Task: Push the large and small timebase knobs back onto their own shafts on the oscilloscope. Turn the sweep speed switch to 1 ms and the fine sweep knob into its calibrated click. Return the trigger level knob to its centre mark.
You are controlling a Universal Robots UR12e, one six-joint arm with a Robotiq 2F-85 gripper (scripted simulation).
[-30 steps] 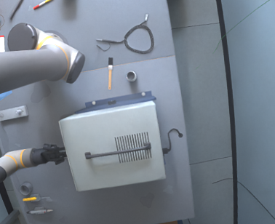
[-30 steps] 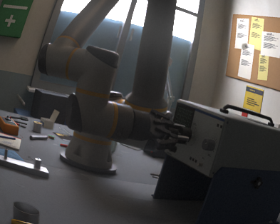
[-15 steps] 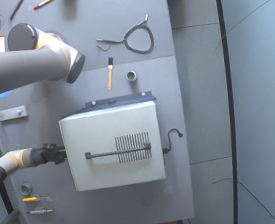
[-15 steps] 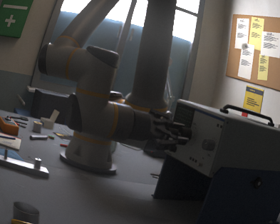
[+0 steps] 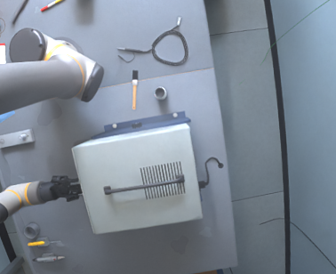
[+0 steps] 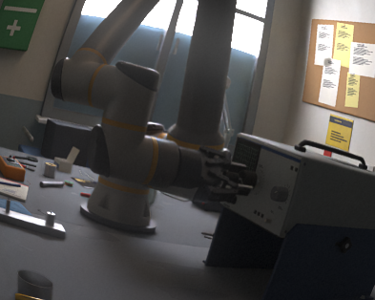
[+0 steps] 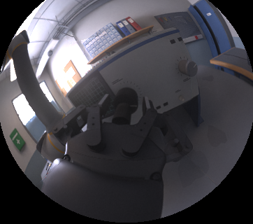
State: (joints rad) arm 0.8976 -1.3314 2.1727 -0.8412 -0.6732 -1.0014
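My gripper stands open right at the front panel of the oscilloscope, its fingers on either side of the dark timebase knob, which sits on the panel and which it does not hold. The knob is a stacked dark cylinder under a dial of tick marks. Further right on the panel the trigger level knob sits alone, also seen from the second side camera. From above, my gripper meets the left face of the pale case. The knob's base is visible between my fingers.
The oscilloscope's carry handle lies across its top. A small grey cylinder, a brush and a looped cable lie on the table beyond it. A bracket and another grey cylinder lie near my arm.
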